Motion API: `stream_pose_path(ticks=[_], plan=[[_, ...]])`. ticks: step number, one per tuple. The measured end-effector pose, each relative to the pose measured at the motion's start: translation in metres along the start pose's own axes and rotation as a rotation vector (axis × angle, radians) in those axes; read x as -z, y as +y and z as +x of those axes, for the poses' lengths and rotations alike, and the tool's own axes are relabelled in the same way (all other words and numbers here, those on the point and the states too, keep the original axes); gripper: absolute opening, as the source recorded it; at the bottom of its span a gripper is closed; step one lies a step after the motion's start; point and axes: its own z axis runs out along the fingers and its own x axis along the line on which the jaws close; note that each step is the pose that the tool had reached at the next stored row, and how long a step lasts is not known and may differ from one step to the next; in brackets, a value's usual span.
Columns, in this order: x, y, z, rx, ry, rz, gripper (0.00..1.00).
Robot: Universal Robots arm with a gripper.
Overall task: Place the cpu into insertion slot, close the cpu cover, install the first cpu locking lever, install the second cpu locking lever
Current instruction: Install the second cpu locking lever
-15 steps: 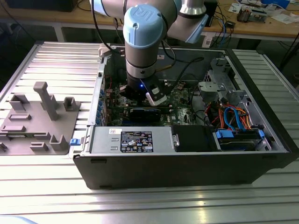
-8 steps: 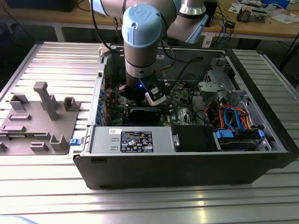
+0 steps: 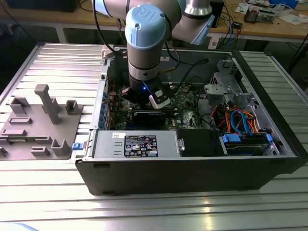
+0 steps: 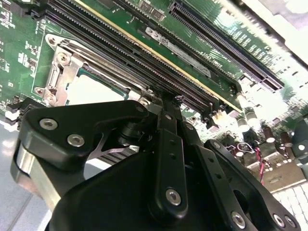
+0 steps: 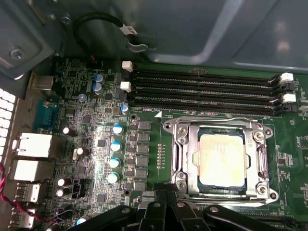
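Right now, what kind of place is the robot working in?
Probably a lab or workshop bench for computer assembly: an open PC case sits on a ribbed metal table, a grey parts fixture beside it, and cluttered wooden desks behind.

In the exterior view the arm's wrist blocks the middle of the motherboard (image 3: 185,108), so the insertion slot and anything seated in it are hidden there. The gripper (image 3: 144,98) is buried behind the wrist housing; whether its fingers are apart or together cannot be told. In the second wrist view the black linkage of the gripper covers the near half of the insertion slot (image 4: 72,79), and the cpu (image 4: 94,89) shows as a pale, washed-out patch. In the first wrist view the gripper's links cut across the near edge of the cpu cover (image 5: 262,149), hiding the lever ends there.
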Motion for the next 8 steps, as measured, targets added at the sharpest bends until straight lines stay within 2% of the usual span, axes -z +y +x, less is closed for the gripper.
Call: stream_pose_path(ticks=[5,8], plan=[[-0.0002,0.0000,0.0000,0.000,-0.0006,-0.0008,0.11],[0.0035,-0.0002,-0.0001,0.000,-0.0008,-0.0008,0.11]])
